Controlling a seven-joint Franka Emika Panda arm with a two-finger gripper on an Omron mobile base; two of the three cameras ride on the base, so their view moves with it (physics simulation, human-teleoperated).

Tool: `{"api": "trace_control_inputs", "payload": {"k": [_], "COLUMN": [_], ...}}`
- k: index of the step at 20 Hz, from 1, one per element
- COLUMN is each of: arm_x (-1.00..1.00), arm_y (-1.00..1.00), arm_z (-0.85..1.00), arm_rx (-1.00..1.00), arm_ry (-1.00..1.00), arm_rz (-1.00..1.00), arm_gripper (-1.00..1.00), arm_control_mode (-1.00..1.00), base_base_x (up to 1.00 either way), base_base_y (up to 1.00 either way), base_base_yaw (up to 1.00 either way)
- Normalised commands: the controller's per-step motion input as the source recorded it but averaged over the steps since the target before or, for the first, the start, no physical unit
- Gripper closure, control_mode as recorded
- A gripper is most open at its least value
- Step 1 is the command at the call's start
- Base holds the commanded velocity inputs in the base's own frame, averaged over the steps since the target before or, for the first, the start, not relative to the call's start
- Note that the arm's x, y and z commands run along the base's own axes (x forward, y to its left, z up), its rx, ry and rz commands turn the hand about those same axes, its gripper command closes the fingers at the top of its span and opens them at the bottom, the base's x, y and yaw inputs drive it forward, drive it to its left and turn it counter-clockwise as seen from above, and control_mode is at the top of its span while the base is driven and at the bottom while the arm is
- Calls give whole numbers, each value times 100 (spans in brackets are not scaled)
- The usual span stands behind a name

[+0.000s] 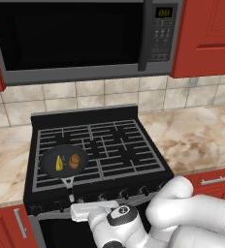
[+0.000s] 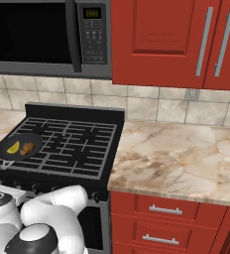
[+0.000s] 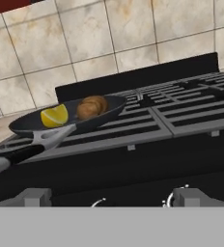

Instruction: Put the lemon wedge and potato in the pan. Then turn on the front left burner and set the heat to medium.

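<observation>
The dark pan [image 1: 48, 163] sits on the front left burner [image 1: 89, 175] of the black stove, its handle pointing toward the stove's front edge. Inside it lie the yellow lemon wedge [image 1: 59, 163] on the left and the brown potato [image 1: 74, 161] on the right, side by side. The hand view looks low across the pan [image 3: 102, 117], with the lemon wedge [image 3: 54, 116] and potato [image 3: 92, 107] in it. My gripper [image 1: 88, 208] hovers in front of the stove's knob row, just below the pan handle [image 3: 36, 142]. It is open and holds nothing.
Two grey fingertips of my gripper show at the bottom of the hand view. A microwave [image 1: 75, 38] hangs above the stove. Marble counter [image 2: 176, 154] runs to the right, with red cabinets [image 2: 176, 39] above and below.
</observation>
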Motion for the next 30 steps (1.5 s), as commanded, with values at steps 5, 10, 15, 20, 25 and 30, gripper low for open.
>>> {"api": "trace_control_inputs", "payload": {"k": [5, 10, 15, 20, 25, 30], "arm_x": [0, 10, 26, 27, 6, 2], "arm_y": [-33, -8, 0, -5, -24, -18], "arm_z": [-4, -13, -15, -14, -11, -9], "arm_rx": [0, 0, 0, 0, 0, 0], "arm_ry": [0, 3, 6, 8, 5, 2], "arm_rz": [0, 2, 6, 3, 0, 1], "arm_gripper": [-100, -100, -100, -100, -100, -100], "arm_control_mode": [-100, -100, -100, -100, -100, -100], "base_base_x": [0, 0, 0, 0, 0, 0], "base_base_y": [0, 0, 0, 0, 0, 0], "base_base_yaw": [0, 0, 0, 0, 0, 0]}}
